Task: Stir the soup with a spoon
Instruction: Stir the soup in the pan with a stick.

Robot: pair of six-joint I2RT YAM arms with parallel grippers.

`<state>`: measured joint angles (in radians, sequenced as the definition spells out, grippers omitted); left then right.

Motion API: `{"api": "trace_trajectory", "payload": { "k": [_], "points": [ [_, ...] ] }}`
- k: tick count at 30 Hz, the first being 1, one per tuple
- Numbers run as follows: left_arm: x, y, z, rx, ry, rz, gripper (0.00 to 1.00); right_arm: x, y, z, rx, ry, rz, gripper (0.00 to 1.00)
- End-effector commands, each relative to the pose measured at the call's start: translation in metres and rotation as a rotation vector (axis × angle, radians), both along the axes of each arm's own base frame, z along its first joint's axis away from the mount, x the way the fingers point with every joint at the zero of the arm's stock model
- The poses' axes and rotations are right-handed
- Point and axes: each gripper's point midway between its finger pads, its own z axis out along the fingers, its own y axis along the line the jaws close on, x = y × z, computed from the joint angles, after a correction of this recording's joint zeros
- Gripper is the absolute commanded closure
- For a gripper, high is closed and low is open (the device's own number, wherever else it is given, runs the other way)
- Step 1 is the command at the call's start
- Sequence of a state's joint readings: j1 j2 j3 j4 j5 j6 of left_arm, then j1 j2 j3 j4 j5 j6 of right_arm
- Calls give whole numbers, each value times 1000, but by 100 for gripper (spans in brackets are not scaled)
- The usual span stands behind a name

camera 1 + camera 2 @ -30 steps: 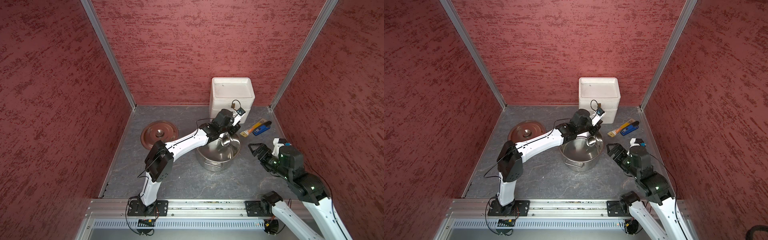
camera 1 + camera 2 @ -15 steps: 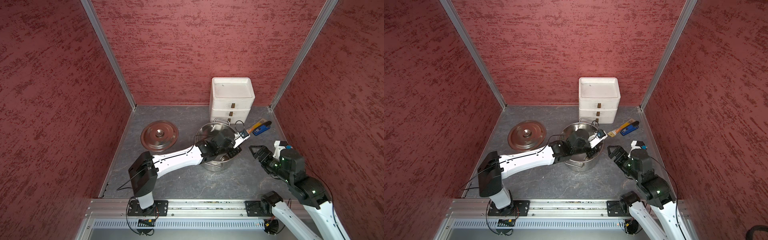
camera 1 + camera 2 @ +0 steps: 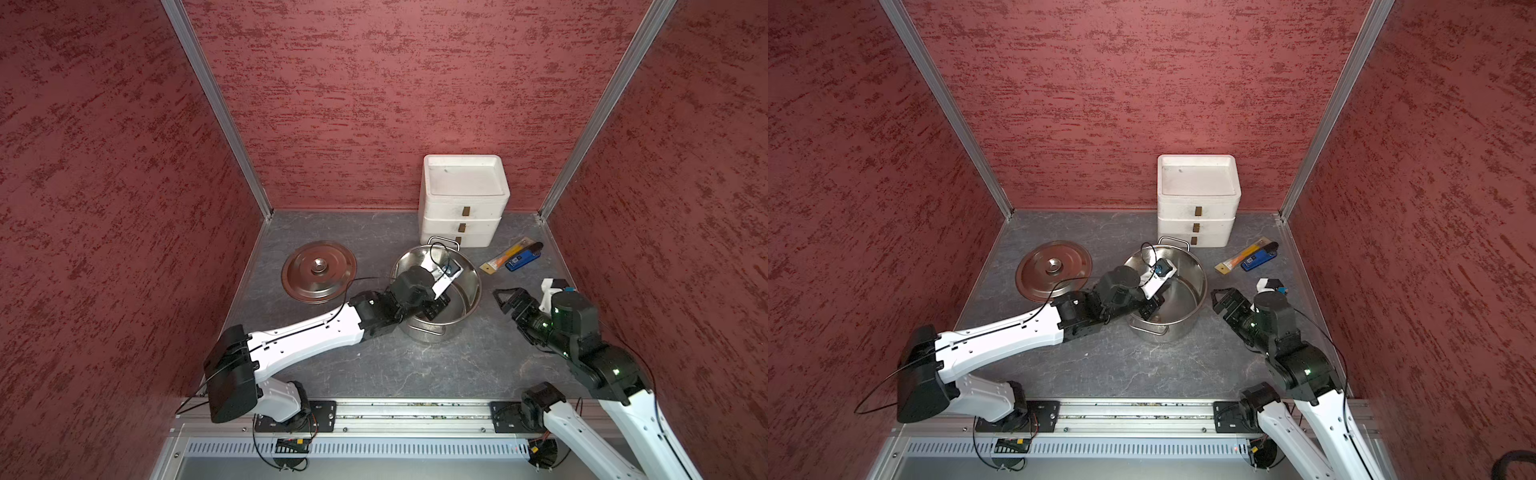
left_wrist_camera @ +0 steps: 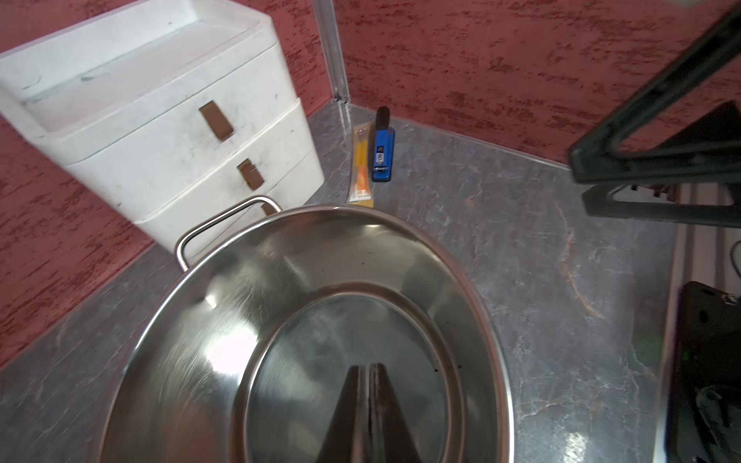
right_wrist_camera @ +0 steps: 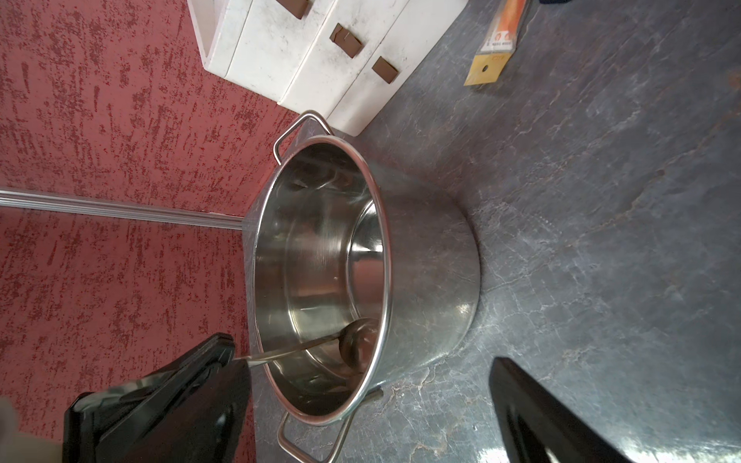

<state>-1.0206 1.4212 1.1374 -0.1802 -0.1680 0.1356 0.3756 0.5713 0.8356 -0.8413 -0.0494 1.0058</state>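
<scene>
Right wrist view: the spoon [image 5: 355, 342] slants down into the pot [image 5: 433, 280] from my left claw [image 4: 367, 373], which, I judge, grasps its handle; my released right claw [image 3: 510, 305] is nearer.

One each: shiny steel stockpot [image 3: 468, 282], flat round steel lid [image 3: 319, 272], thin silver spoon [image 5: 355, 344], white three-drawer chest [image 3: 461, 208], orange-and-tan packet [image 3: 505, 259], blue-and-black tool [image 3: 523, 259].

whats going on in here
The left gripper, shut, is over the steel pot, where the spoon lies with its bowl low and handle rising past the rim; whether it grips the handle is hidden. No soup shows. The right gripper hovers open beside the pot; the lid lies on the table.
</scene>
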Motion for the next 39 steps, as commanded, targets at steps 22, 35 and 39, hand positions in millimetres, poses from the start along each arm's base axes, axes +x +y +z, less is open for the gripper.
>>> {"api": "trace_trajectory", "payload": {
  "k": [22, 35, 39],
  "points": [
    [155, -10, 1, -64, -20, 100, 100, -2, -5, 19, -16, -35, -14, 2],
    [133, -102, 5, -101, -25, -57, 100, -10, -12, 12, -15, -29, -38, 2],
    [107, -118, 8, -97, -29, -109, 100, -12, -13, 10, -11, -29, -39, 2]
  ]
}}
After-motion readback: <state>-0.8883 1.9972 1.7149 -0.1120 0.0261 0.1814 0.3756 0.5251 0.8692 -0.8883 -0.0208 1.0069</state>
